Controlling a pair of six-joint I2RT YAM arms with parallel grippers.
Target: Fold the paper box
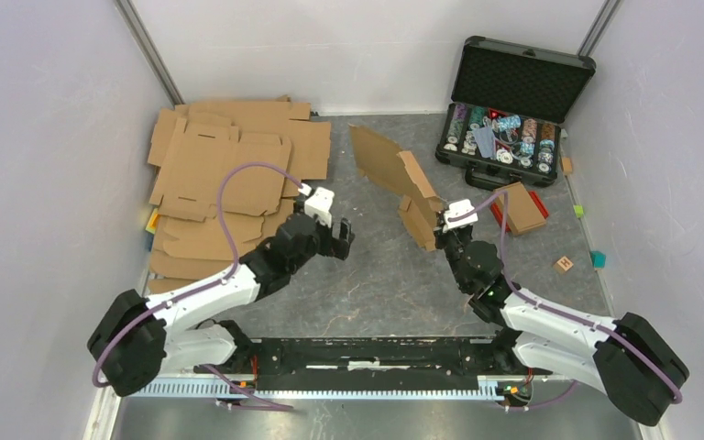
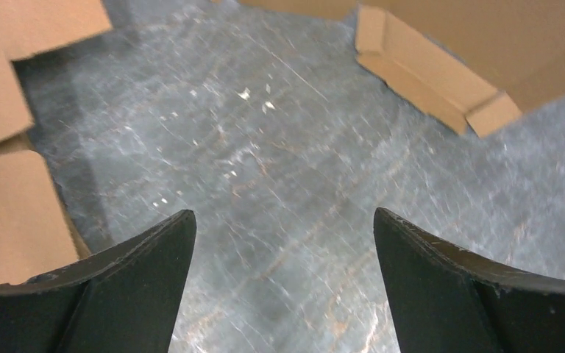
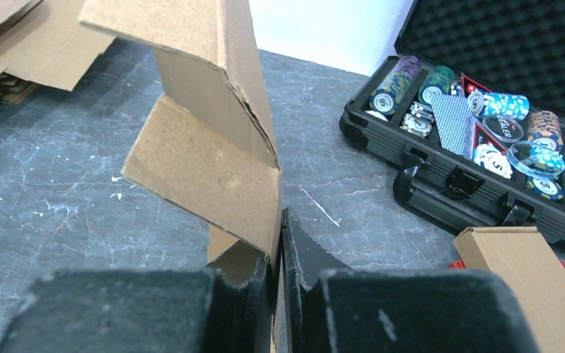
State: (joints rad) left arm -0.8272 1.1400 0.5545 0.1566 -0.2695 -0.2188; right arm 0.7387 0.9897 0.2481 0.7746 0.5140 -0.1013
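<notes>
On the far left lies a pile of flat cardboard sheets (image 1: 229, 170). Those are spares and should be left alone. Next comes the left gripper (image 1: 341, 238), wide open and holding nothing. It hangs over the bare grey table (image 1: 376, 289), with the pile just beside it on the left and the paper box apart from it on the right.

In the middle, a bit to the right, the paper box (image 1: 392, 165) stands up on its edge, tilted. One big panel reaches to the far side and small flaps stick out. It looks only partly folded. The right gripper (image 1: 440, 236) is pinched tight on a near edge of the paper box. Its wrist view shows the thin card squeezed between both fingers (image 3: 243, 309). At the far right sits the black case of chips (image 1: 513, 105), with its lid up.

To do this step well, I think the right arm should hold the box steady and not squeeze harder, because the card can crease. The left gripper should come across low and push a loose flap slowly along its fold line. The box should stay away from the case.
</notes>
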